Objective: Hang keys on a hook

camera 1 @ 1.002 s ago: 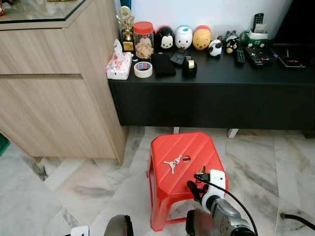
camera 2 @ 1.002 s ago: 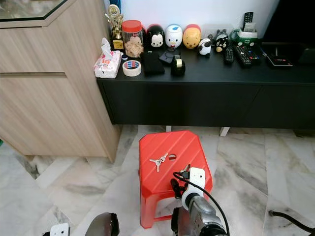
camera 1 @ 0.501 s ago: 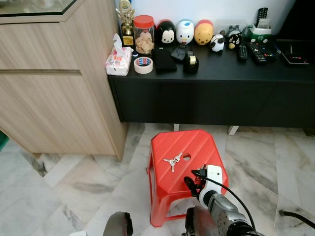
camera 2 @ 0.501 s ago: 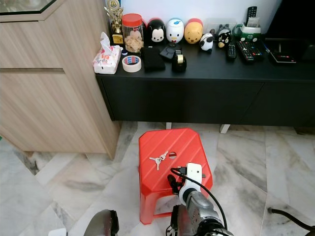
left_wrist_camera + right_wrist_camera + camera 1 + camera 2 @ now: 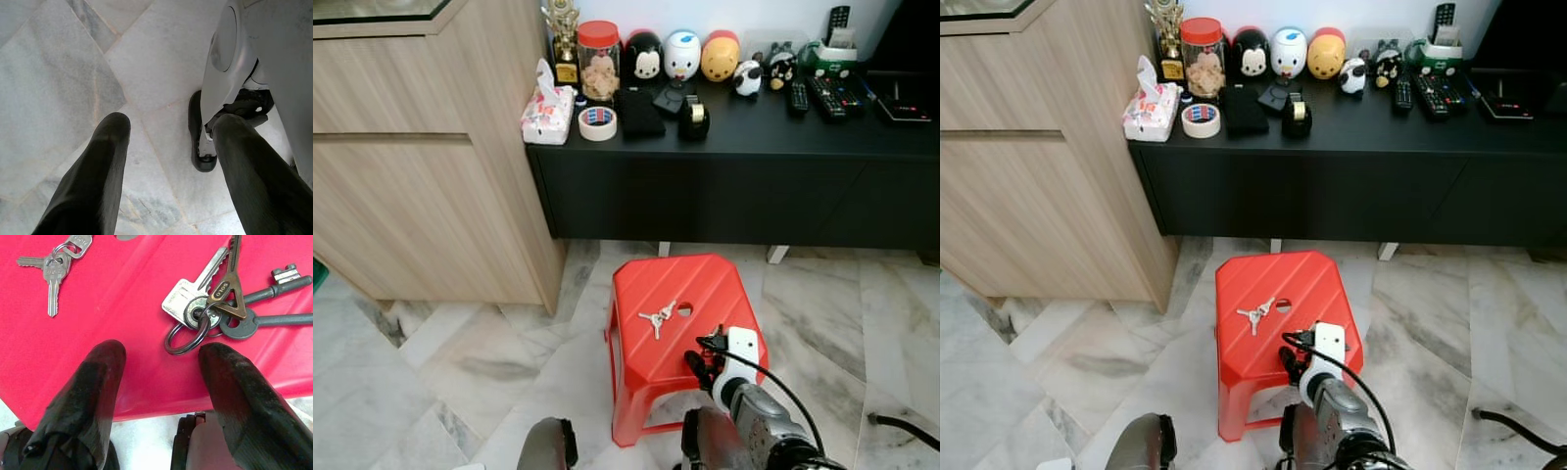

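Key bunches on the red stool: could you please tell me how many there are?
2. A small silver bunch lies near the stool's centre hole; a larger bunch with dark old-style keys lies just ahead of the open right tool.

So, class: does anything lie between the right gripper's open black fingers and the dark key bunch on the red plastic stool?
Nothing visible does. The right gripper hangs open over the red plastic stool, the dark key bunch just beyond its fingertips with only bare red seat between.

silver right arm (image 5: 759, 426) with a white wrist block and looping black cable, two long matte black fingers (image 5: 88, 396) on each gripper, glossy grey-white leg shell (image 5: 254, 58), black foot (image 5: 200, 142)
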{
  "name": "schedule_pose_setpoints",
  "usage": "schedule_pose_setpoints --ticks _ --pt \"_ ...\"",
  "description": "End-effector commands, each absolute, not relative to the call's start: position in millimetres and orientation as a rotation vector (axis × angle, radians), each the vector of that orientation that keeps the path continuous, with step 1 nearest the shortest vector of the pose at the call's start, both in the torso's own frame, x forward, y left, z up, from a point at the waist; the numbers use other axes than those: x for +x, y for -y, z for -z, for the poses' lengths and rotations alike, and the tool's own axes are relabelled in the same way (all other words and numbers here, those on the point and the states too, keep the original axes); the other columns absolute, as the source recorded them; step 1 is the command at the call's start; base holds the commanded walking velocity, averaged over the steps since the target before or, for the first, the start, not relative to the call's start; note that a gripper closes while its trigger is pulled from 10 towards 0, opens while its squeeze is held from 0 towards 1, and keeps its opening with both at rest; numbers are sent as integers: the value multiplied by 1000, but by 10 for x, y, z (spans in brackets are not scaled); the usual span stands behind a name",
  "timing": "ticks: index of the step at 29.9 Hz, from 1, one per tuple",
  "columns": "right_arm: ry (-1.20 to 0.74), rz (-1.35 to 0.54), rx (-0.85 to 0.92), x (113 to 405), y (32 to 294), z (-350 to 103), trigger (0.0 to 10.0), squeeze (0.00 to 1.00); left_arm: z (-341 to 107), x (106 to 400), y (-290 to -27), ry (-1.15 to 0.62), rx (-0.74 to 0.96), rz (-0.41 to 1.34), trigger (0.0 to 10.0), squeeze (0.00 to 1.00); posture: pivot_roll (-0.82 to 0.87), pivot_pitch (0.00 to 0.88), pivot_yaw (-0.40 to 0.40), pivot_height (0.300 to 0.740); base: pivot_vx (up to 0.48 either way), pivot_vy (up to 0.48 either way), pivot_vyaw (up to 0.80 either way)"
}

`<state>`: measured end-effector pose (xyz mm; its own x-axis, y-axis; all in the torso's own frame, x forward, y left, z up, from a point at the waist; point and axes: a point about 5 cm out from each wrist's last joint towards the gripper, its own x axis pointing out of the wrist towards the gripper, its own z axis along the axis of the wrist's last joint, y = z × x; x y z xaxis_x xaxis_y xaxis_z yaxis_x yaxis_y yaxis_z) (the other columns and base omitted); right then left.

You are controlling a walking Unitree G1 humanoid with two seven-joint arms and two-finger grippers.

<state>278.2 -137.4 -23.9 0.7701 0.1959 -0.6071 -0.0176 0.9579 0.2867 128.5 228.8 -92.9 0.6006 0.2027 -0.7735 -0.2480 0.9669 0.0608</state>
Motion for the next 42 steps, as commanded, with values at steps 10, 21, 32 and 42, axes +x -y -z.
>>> schedule_pose_setpoints --ticks 10,21,32,42 --pt "-692 -89 270 2775 1419 252 10000 0 960 1195 -2276 -911 -42 -259 10000 0 66 166 -14 615 0 0 0" --pt "-695 -55 340 2800 1409 236 10000 0 936 1247 -2264 -881 -24 -247 10000 0 67 165 -13 615 0 0 0" --pt "-698 -58 344 2804 1405 234 0 0 925 1272 -2233 -861 -12 -235 10000 0 71 168 -11 615 0 0 0" --pt "-700 -56 339 2805 1407 235 0 0 915 1291 -2224 -848 -2 -229 10000 0 71 168 -10 615 0 0 0"
